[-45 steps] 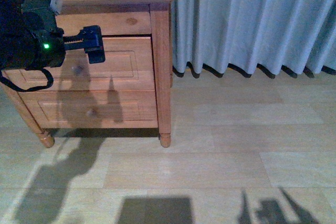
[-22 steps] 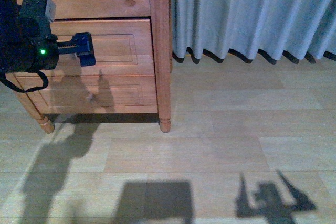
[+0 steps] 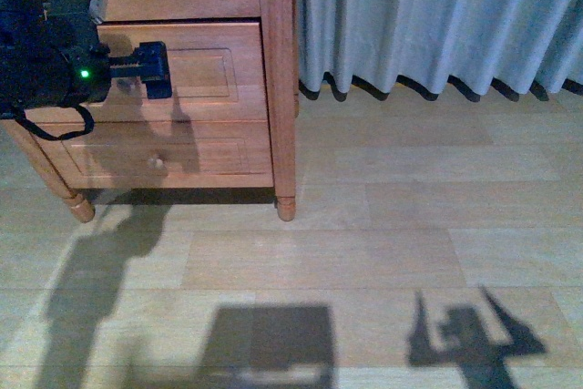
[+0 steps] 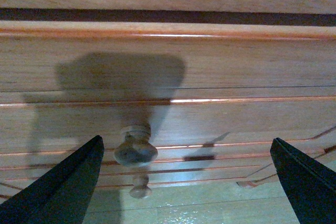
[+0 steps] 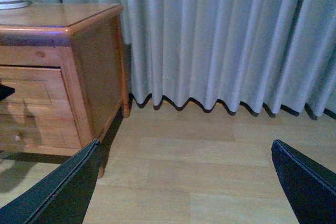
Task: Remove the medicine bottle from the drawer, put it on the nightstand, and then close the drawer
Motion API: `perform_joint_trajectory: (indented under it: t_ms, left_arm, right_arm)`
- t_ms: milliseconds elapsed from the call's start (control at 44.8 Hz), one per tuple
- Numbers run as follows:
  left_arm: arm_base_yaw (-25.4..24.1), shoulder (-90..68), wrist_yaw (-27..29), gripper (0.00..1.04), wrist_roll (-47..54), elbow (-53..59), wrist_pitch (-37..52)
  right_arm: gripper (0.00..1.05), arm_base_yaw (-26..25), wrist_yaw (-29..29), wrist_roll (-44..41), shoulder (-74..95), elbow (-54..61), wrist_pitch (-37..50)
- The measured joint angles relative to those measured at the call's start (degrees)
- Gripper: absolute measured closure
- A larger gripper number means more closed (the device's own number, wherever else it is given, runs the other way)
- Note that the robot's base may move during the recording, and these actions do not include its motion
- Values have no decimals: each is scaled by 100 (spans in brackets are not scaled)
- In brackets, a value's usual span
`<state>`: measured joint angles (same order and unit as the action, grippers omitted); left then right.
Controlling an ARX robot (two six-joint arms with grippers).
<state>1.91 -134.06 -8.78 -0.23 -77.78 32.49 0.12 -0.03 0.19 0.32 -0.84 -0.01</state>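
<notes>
The left gripper is spread wide, its dark fingers at opposite edges of the frame, facing the drawer, whose round knob sits off-centre close to one finger, with a shadow across the wood.

Your front view looks down at the nightstand and floor from mid-distance. Your left wrist view sits close to the drawer front, facing its knob. Your right wrist view stands farther back, sharing nightstand and curtain with the front.
</notes>
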Motion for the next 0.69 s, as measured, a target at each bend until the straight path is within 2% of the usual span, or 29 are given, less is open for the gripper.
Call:
perform_joint_trajectory:
  t_ms: [692]
  left_arm:
    - [-168,-319,0,6,0,-122,68]
  right_arm:
    - [7,0,0,0,0,0,0]
